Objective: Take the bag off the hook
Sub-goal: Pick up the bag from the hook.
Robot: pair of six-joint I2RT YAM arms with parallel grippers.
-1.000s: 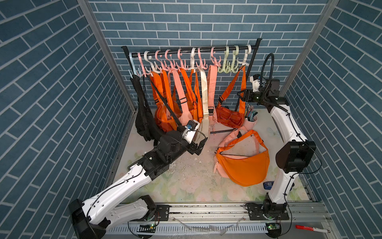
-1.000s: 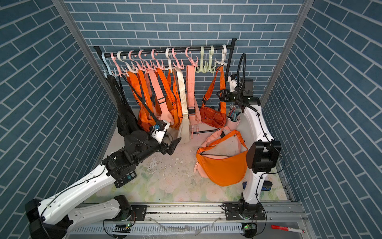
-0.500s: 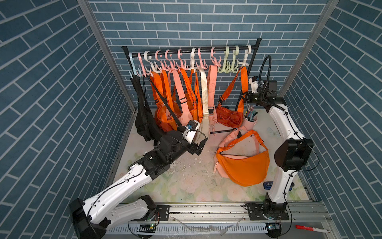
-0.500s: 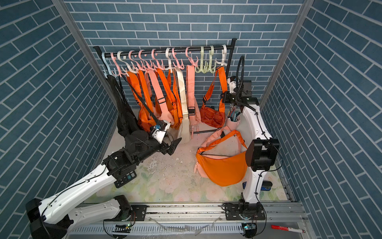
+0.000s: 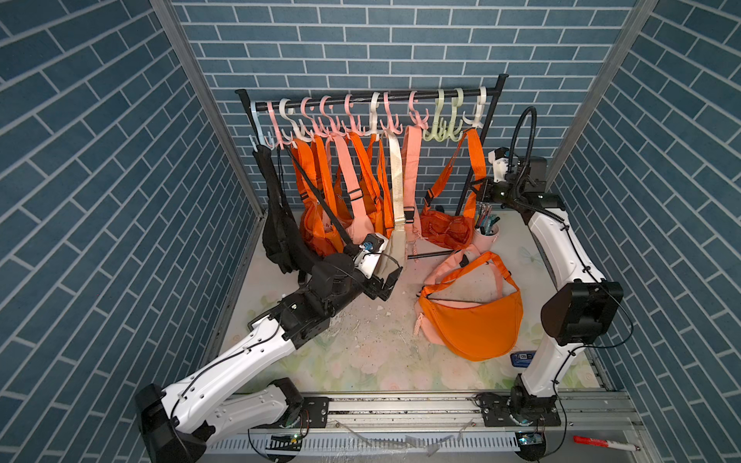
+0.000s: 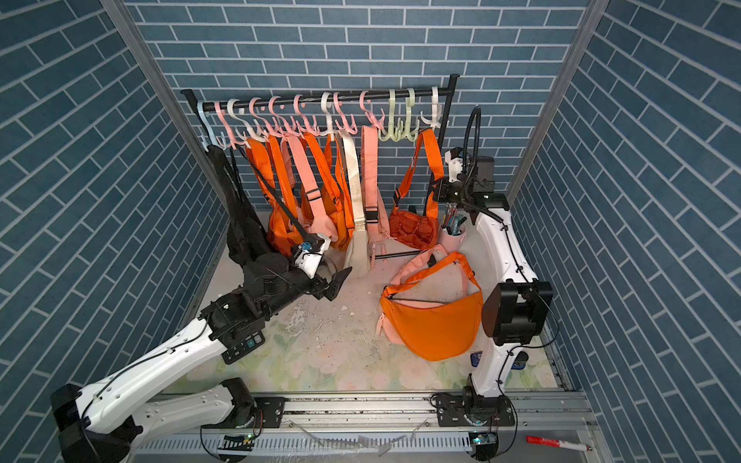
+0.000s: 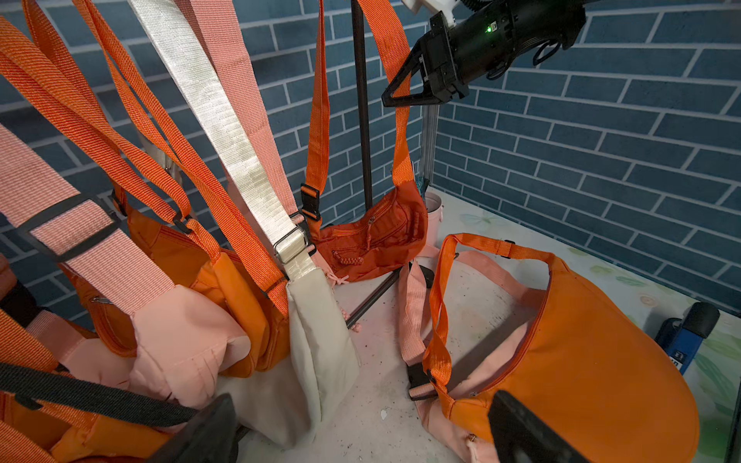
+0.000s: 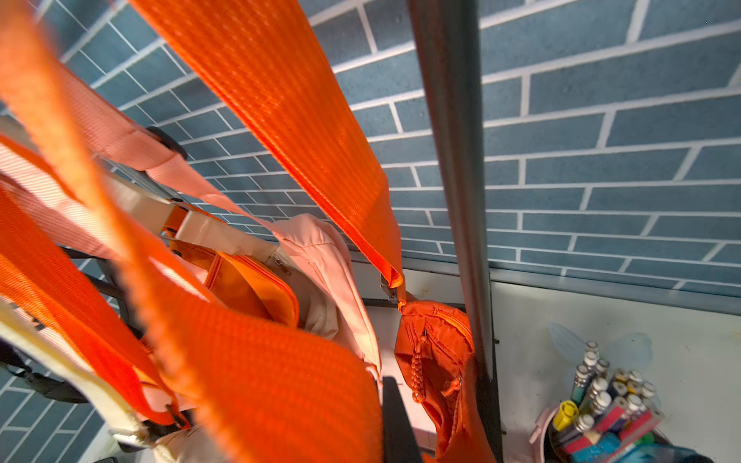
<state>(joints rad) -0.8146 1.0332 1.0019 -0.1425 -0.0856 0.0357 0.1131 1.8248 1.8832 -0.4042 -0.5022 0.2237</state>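
Where the rail (image 5: 425,93) starts at its left end: we see a black bag (image 5: 280,236) hanging down towards the table's (image 5: 361,360) back left corner.
Orange and pink bags (image 5: 341,208): crowded together on the next hooks along the rail.
Left gripper (image 5: 389,285): high over the table's middle, just in front of those bags, fingers spread wide with nothing between them.
Cream bag (image 5: 395,248): hangs just behind the left gripper.
Bag (image 5: 445,232): the small dark orange one, hanging low near the table's back edge.
Strap (image 5: 475,160): looped up where pale green hooks (image 5: 441,132) and a white hook (image 5: 479,116) hang side by side. We cannot tell which one carries it.
Large orange bag (image 5: 473,320): lies on the table right of middle, over a pink bag (image 7: 501,360).
Right gripper (image 7: 395,96): clamped on the strap's right run, partway up, beside the rack post (image 5: 493,104).
Pen cup (image 5: 487,232): stands just right of the bag.
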